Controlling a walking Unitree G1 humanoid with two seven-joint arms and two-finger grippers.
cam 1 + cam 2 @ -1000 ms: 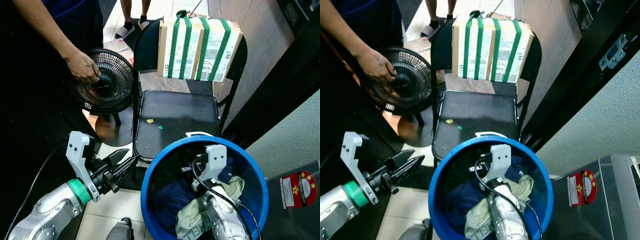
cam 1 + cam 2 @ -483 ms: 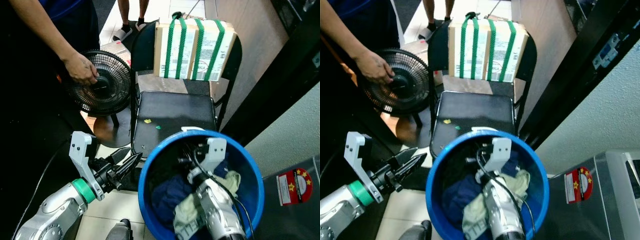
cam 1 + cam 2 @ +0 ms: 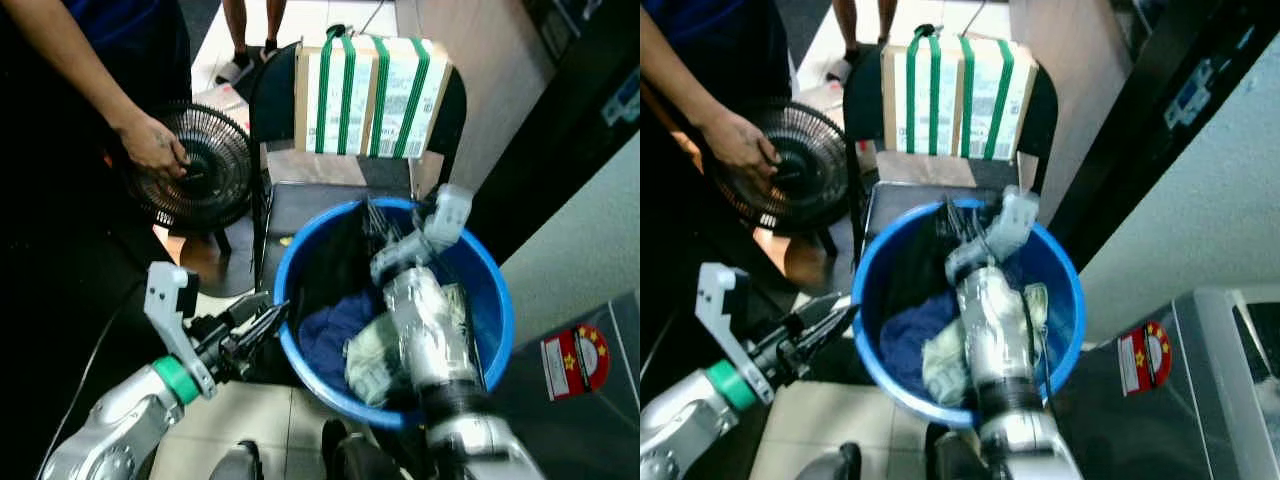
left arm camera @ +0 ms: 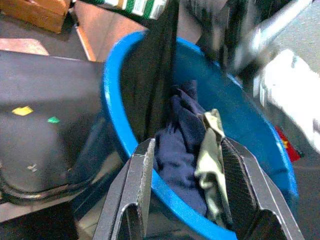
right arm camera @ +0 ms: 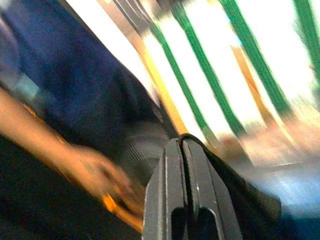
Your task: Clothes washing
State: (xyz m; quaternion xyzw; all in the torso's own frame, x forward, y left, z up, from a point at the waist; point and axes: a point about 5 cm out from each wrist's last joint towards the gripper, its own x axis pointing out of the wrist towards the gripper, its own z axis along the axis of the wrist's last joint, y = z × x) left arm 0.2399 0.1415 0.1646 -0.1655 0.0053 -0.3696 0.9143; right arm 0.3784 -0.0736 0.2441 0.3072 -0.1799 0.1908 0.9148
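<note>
Tiled floor lay under a blue laundry tub point(image 3: 300, 330). The right end effector point(image 3: 372, 215), clamped on a black garment point(image 3: 335, 265), seemingly lifted it out for washing. The left end effector point(image 3: 262, 322) waited open beside the rim.

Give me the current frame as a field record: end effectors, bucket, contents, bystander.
left end effector: open, beside the blue bucket, outside its rim
right end effector: shut on black garment, raised above bucket
bucket contents: navy cloth, pale green cloth
person's hand: on black fan
behind bucket: strapped box on chair
</note>
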